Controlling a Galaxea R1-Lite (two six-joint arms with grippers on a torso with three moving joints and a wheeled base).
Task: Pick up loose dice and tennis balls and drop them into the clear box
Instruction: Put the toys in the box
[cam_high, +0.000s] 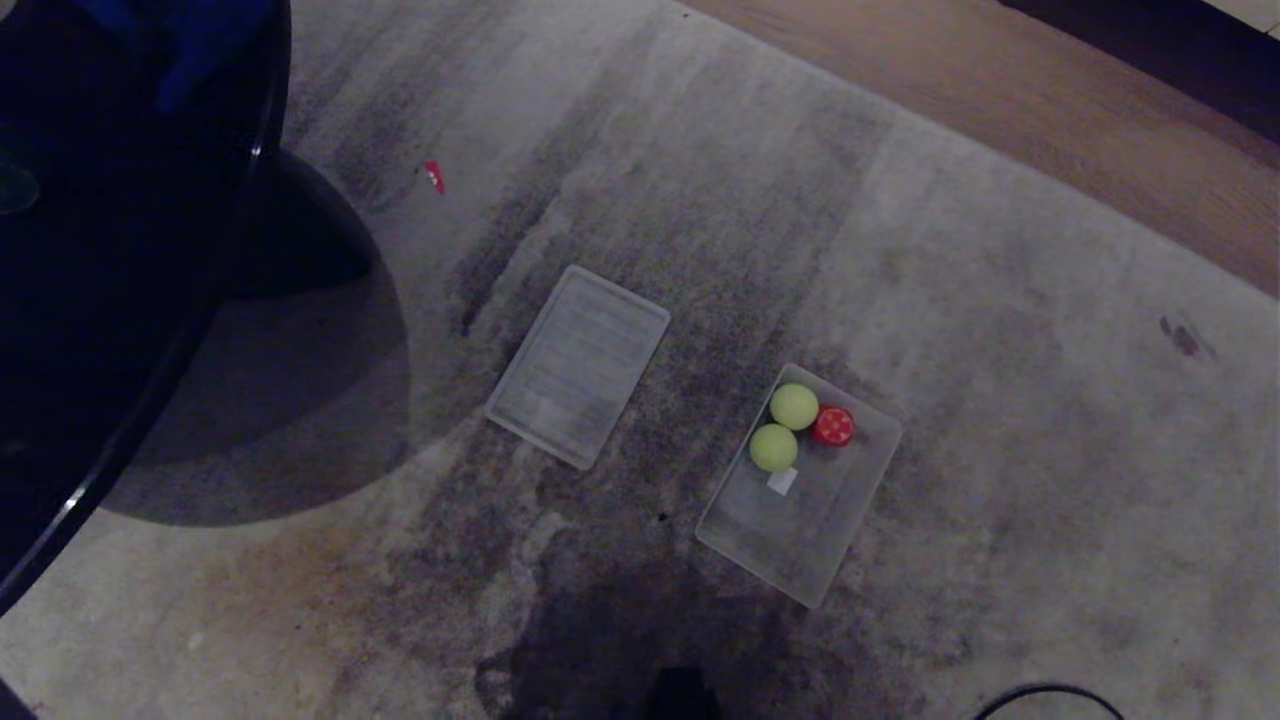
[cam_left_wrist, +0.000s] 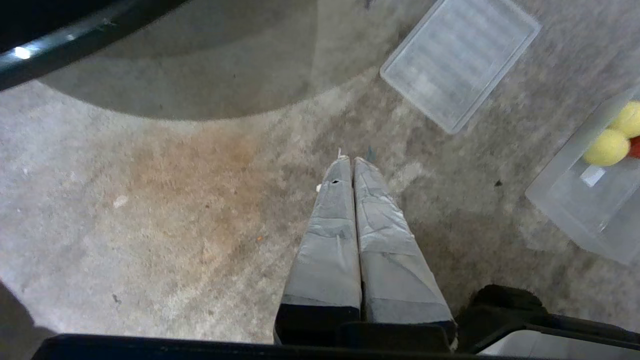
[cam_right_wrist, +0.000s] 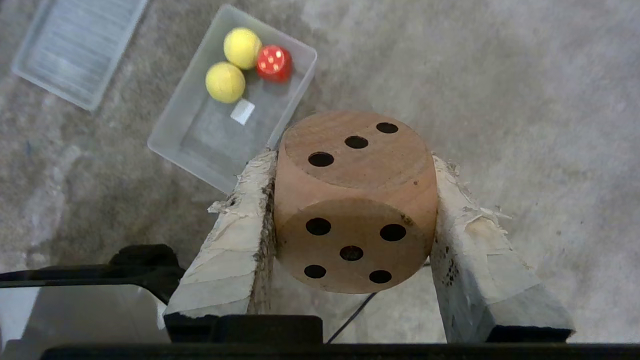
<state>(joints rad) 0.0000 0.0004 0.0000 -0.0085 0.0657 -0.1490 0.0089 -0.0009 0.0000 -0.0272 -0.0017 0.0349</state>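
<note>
The clear box (cam_high: 855, 510) lies on the carpet right of centre in the head view, also seen as the clear box (cam_right_wrist: 200, 145) and the clear box (cam_left_wrist: 570, 200). Inside it sit two tennis balls (cam_high: 794, 406) (cam_high: 773, 447) and a red die (cam_high: 833, 426); the right wrist view shows the balls (cam_right_wrist: 242, 47) (cam_right_wrist: 225, 82) and the red die (cam_right_wrist: 273, 62). My right gripper (cam_right_wrist: 352, 175) is shut on a tan die (cam_right_wrist: 355, 200) with dark pips, held above the carpet short of the box. My left gripper (cam_left_wrist: 351, 160) is shut and empty over bare carpet. Neither gripper shows in the head view.
A flat ribbed translucent lid (cam_high: 580, 365) lies left of the box. A dark round table (cam_high: 120, 250) and its shadow fill the left side. Wooden floor (cam_high: 1050, 110) borders the carpet at the far right. A small red scrap (cam_high: 433, 176) lies farther off, and a black cable (cam_high: 1050, 695) near the bottom edge.
</note>
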